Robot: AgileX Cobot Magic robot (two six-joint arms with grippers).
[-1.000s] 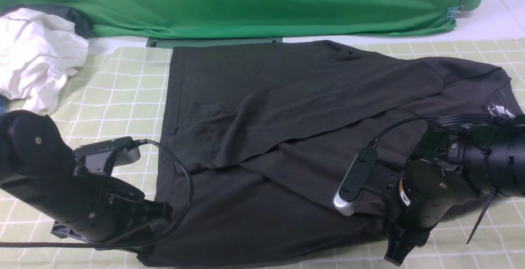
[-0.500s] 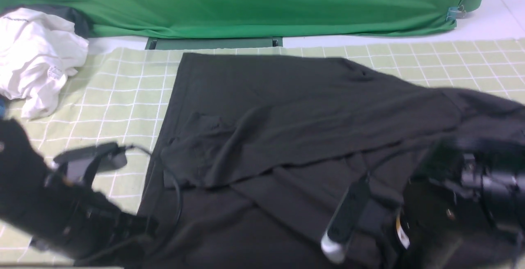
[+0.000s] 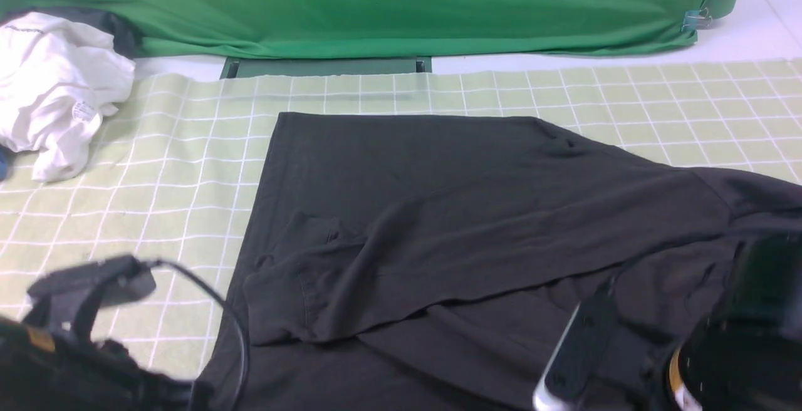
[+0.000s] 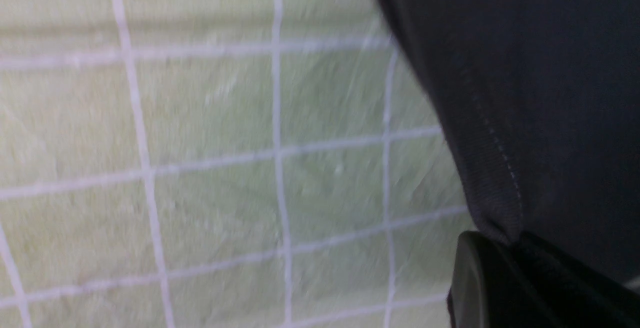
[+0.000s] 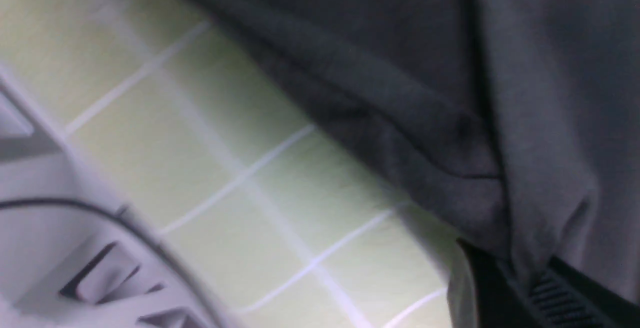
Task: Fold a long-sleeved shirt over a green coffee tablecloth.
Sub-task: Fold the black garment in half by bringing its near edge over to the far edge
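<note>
The long-sleeved shirt [image 3: 451, 210] is dark charcoal and lies spread on the green coffee tablecloth [image 3: 156, 166], one sleeve folded across its body. In the front view, my left arm [image 3: 62, 361] sits low at the shirt's near left corner and my right arm [image 3: 752, 336] at its near right. Both sets of fingertips are below that view's edge. The left wrist view shows my left gripper [image 4: 510, 240] shut on the stitched hem of the shirt [image 4: 550, 93]. My right gripper [image 5: 525, 268] is shut on a bunched edge of the shirt [image 5: 450, 68], above the gridded tablecloth [image 5: 225, 168].
A crumpled white garment [image 3: 53, 91] lies at the far left of the tablecloth. Bright green fabric [image 3: 376, 4] hangs across the back, held by a clip [image 3: 692, 20] at its right end. A dark green bar [image 3: 326, 66] lies under its lower edge.
Both arms have drawn back toward the near edge, dragging the shirt with them. Its far edge has slid away from the back of the tablecloth, and rows of grid squares now show behind it.
</note>
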